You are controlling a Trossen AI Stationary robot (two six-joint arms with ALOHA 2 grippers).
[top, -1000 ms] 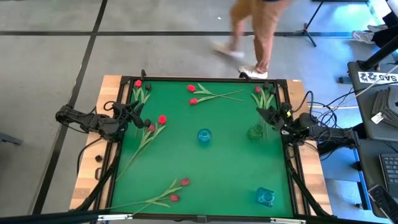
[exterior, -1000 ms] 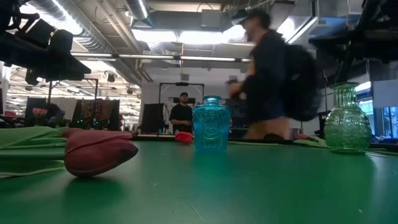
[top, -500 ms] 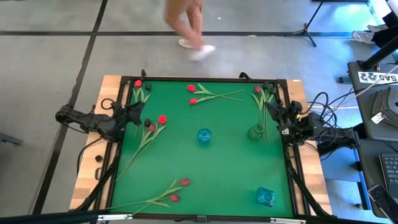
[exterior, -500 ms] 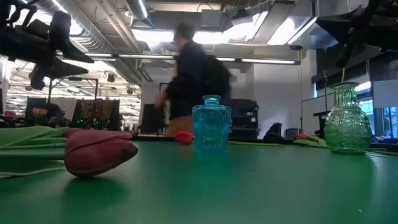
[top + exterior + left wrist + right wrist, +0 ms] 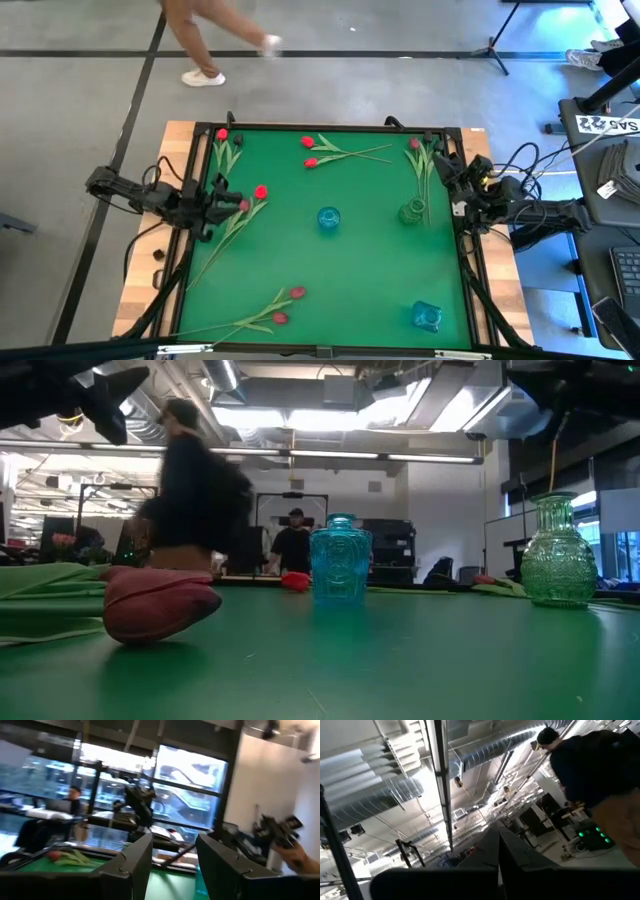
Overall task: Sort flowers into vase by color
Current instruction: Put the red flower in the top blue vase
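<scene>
Above the table's left edge, left pincer gapes beside flowers.

Open green mat ahead of me, blue vase mid-table, green vase near my right gripper, tulips beside my left.

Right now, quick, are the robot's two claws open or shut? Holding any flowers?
Left gripper: open, holding nothing, at the table's left edge.
Right gripper: shut, holding nothing visible, pointing up at the ceiling.

Two dark, jointed arms, black throughout, with thin black cables looping beside each. Left hand and right hand ending in flat, dark, blunt-tipped fingers, matte and unmarked.
</scene>
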